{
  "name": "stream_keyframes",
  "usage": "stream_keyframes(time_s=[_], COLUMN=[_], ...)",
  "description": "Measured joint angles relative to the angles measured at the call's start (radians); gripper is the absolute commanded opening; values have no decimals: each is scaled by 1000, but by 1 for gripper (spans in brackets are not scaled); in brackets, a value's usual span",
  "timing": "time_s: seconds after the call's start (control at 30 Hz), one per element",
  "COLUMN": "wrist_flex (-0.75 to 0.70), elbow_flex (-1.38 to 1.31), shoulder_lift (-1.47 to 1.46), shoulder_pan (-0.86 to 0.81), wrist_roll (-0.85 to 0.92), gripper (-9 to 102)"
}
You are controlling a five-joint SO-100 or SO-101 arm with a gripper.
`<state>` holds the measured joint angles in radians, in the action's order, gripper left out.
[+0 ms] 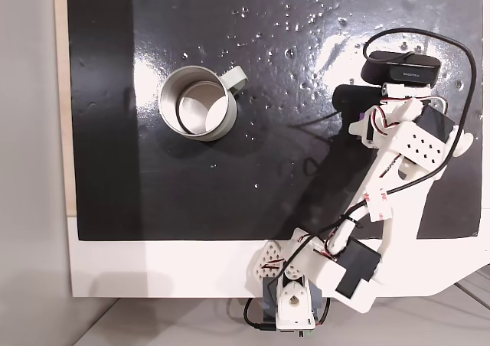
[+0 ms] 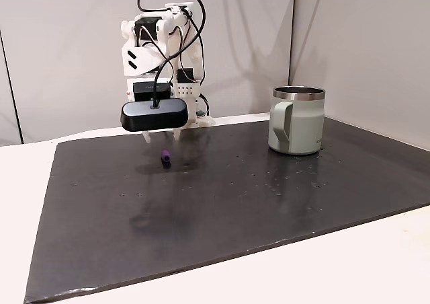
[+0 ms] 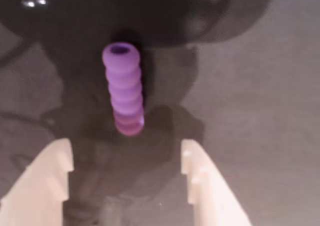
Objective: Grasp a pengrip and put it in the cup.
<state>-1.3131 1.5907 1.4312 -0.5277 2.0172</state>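
**Desk:** Where is the pengrip from your side?

**Me:** In the wrist view I have the pengrip lying on the dark mat, ribbed and purple, its open end pointing away from me; it sits just ahead of the gripper, roughly on the line between the two pale fingertips; nothing touches it.

**Desk:** And the jaws?

**Me:** Spread wide, empty; the gap between them is broader than the pengrip is thick.

**Desk:** Can you see it from the side?

**Me:** Yes; in a fixed view the pengrip rests on the mat just below the gripper, which hangs a little above the surface under the black camera.

**Desk:** The cup?

**Me:** The cup stands upright, well apart to the right in that view; from above I see the cup with its handle toward the arm, its inside bare.
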Motion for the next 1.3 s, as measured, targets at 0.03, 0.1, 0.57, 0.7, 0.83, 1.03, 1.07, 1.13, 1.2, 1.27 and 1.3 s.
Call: stream_keyframes(time_s=[0.03, 0.1, 0.57, 0.7, 0.83, 1.03, 1.07, 1.13, 1.2, 1.27, 1.3], wrist_flex=[8, 21, 107, 120, 104, -189, -249, -365, -451, -483, -489], elbow_flex=[0, 0, -6, -14, -43, -334, -394, -505, -591, -612, -615], shoulder_lift=[-14, -38, -133, -137, -138, -140, -140, -140, -135, -112, -103], shoulder_pan=[0, 5, 23, 28, 34, 135, 155, 195, 236, 278, 298], wrist_roll=[-9, -20, -67, -75, -120, -308, -345, -413, -477, -548, -581], gripper=[27, 27, 2, 0, 0, 0, 0, 0, 0, 0, 0])
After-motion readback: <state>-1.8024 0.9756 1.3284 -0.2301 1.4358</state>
